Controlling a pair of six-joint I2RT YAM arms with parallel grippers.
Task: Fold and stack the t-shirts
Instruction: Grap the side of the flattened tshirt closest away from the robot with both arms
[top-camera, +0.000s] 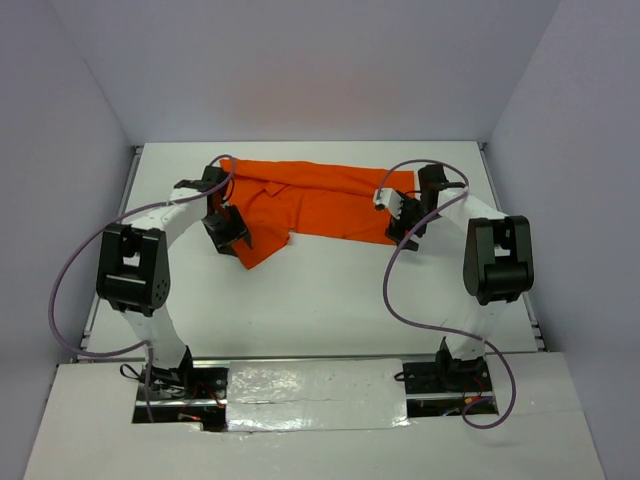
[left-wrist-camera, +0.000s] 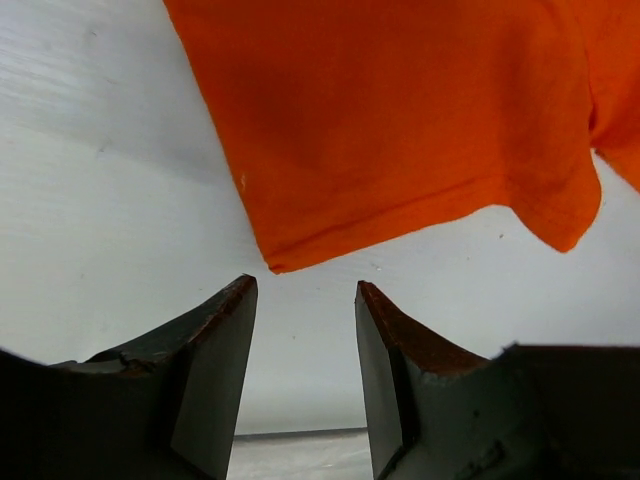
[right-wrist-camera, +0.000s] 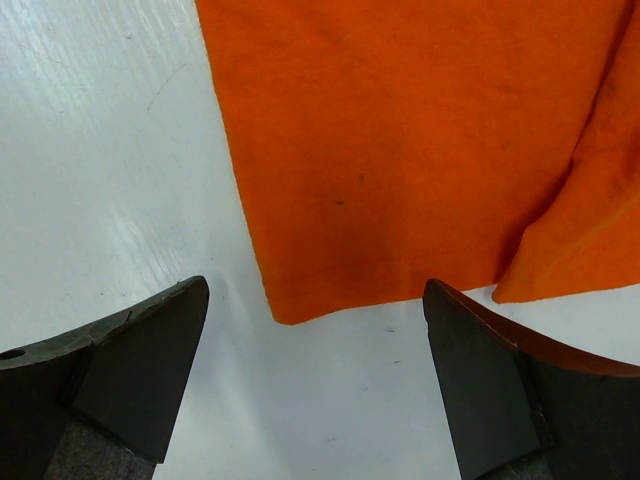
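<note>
One bright orange t-shirt lies partly folded and rumpled at the far middle of the white table. My left gripper is open and empty at the shirt's near left corner; in the left wrist view that corner lies just past my fingertips, with the gripper over bare table. My right gripper is open wide and empty at the shirt's near right corner; in the right wrist view that corner lies between and just ahead of the jaws, the gripper above it.
Grey walls enclose the table on the left, back and right. Purple cables loop from both arms over the near table. The arm bases stand on either side of a foil-covered strip at the near edge.
</note>
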